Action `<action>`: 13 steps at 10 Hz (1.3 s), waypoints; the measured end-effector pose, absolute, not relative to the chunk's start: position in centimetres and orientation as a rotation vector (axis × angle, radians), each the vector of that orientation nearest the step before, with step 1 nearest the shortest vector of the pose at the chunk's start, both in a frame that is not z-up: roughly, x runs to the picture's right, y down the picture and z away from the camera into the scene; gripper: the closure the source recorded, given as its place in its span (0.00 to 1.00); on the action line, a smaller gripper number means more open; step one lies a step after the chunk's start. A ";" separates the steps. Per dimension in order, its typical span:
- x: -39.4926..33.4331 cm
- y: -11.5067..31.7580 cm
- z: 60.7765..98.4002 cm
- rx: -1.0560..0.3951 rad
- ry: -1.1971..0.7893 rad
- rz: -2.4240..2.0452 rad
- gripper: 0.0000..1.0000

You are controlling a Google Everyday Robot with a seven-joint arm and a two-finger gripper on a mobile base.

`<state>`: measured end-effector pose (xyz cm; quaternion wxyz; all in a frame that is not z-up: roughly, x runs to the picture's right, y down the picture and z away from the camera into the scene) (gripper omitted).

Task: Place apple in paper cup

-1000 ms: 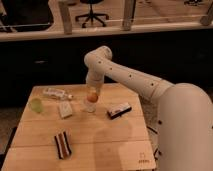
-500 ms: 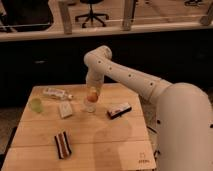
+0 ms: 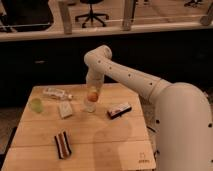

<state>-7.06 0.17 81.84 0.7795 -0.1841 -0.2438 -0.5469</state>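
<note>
The apple (image 3: 92, 94) is a small orange-red fruit held just above the paper cup (image 3: 90, 105), a short pale cup standing on the wooden table (image 3: 120, 145) near its middle back. My gripper (image 3: 93, 91) reaches down from the white arm (image 3: 125, 75) and sits right over the cup's mouth, around the apple. The apple looks to be at or just inside the rim; whether it rests in the cup I cannot tell.
A pale green round thing (image 3: 35, 104) lies at the table's left. A clear plastic bottle (image 3: 56, 92) lies at the back left, a pale packet (image 3: 65, 109) beside the cup, a dark snack bar (image 3: 119, 111) to the right, a brown packet (image 3: 62, 144) at the front.
</note>
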 end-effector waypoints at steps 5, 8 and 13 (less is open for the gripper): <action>-7.0 0.2 81.8 -0.398 -0.531 -1.176 0.37; -7.0 0.1 81.9 -0.400 -0.535 -1.173 0.20; -6.9 0.0 82.3 -0.415 -0.548 -1.168 0.20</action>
